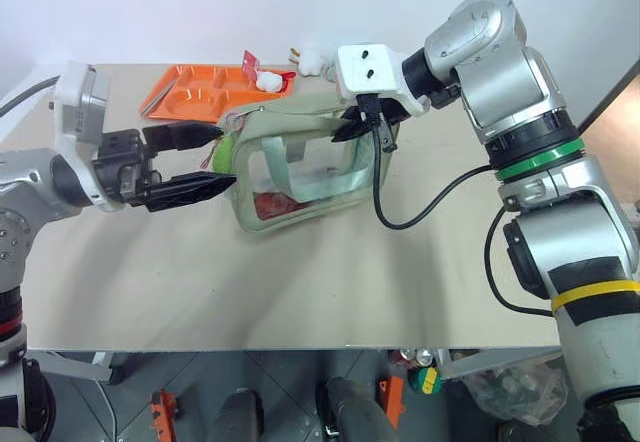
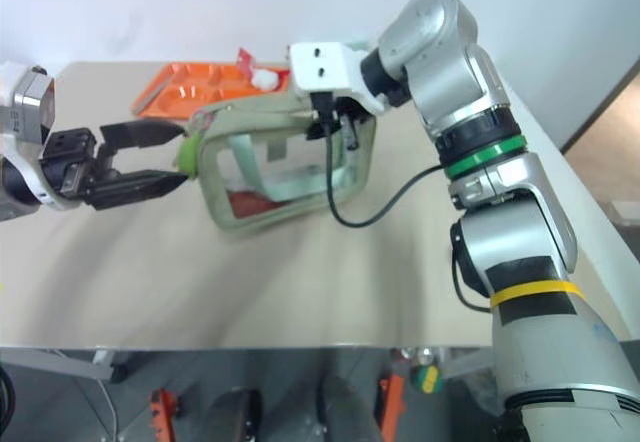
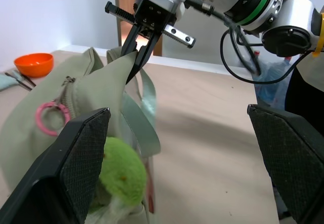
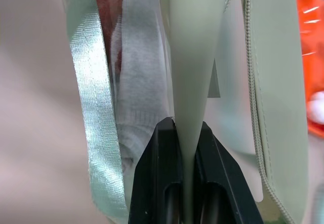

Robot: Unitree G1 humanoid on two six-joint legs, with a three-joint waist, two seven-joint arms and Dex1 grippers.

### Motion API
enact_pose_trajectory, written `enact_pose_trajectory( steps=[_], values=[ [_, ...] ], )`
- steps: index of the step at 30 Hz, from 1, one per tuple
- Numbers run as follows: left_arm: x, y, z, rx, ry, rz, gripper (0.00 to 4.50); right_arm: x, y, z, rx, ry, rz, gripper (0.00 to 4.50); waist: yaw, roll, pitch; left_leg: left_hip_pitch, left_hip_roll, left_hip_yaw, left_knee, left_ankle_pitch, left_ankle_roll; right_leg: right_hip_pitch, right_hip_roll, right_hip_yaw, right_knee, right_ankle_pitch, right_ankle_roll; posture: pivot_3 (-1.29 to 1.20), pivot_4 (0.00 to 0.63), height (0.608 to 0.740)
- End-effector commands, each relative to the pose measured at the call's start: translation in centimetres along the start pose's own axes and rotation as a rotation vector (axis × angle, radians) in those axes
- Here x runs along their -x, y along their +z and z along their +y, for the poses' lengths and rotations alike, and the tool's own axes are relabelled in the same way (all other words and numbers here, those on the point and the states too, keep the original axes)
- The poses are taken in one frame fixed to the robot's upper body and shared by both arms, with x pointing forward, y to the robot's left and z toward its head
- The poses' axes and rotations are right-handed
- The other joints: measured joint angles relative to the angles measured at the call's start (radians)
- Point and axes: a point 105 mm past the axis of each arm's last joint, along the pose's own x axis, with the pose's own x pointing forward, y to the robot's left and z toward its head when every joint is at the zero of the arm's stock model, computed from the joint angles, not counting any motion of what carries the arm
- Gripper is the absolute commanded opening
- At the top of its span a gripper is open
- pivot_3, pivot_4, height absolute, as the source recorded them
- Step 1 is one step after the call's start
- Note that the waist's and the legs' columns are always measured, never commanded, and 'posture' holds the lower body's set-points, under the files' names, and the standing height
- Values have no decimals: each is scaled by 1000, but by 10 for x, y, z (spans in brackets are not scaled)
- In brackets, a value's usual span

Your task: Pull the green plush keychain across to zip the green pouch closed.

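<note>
**Right jaws pinch the pouch, left jaws wide at the plush**

My left gripper [image 1: 212,157] lies level over the desk [image 1: 300,282], its jaws spread wide, one finger on each side of the keychain [image 1: 224,149] without closing on it. The green plush hangs at the pouch's near end, by my left, and its pink ring [image 3: 52,118] lies against the fabric beside the zipper. The pouch [image 1: 300,177] stands in the middle of the desk, clear side panels showing something red inside, a webbing strap [image 3: 142,117] draped over it. At the pouch's other end my right gripper [image 4: 185,148] reaches down with its jaws clamped tight on a fold of the top fabric. Beyond the pouch, at the far edge, sits an orange tray [image 1: 205,90], with a white plush [image 1: 315,59] just past it.
</note>
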Motion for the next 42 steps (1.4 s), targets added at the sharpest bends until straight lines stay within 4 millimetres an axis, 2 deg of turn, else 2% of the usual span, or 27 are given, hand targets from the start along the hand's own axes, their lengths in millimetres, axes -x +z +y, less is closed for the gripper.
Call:
enact_pose_trajectory(
  steps=[1,8,15,18,24,31,42],
  values=[
    [0,12,-1,-64,-5,-22,4500,13,19,9,-27,42,-29,23,0,0,0,0,0,0,0,0,0,0,0,0,0,0,0,0,150,740],
    [15,18,8,-115,65,-4,4500,-7,39,32,-234,91,-64,23,-1,0,0,0,0,0,0,0,0,-1,0,-1,0,0,-1,0,150,740],
    [18,18,8,-119,74,-6,4500,-9,27,30,-349,67,28,23,1,0,0,0,-1,0,1,0,0,0,-1,-1,0,-1,-1,0,150,740],
    [17,17,7,-115,70,-8,4500,-3,31,19,-376,41,40,23,0,0,0,0,-1,0,1,0,0,0,-1,-1,0,0,0,0,150,740],
    [16,14,7,-101,67,-10,4500,8,34,4,-341,7,57,23,0,0,0,-1,0,0,0,0,0,-1,0,-1,0,-1,-1,0,150,740],
    [16,12,7,-91,69,-19,4500,15,33,-3,-301,-6,66,23,0,0,0,-3,0,0,0,0,0,-4,0,-1,0,-1,0,0,150,740],
    [16,15,7,-94,72,-23,4500,-18,32,30,-282,107,28,23,0,0,0,-3,0,0,0,0,0,-4,0,-1,0,-1,-1,0,150,740]
  ],
)
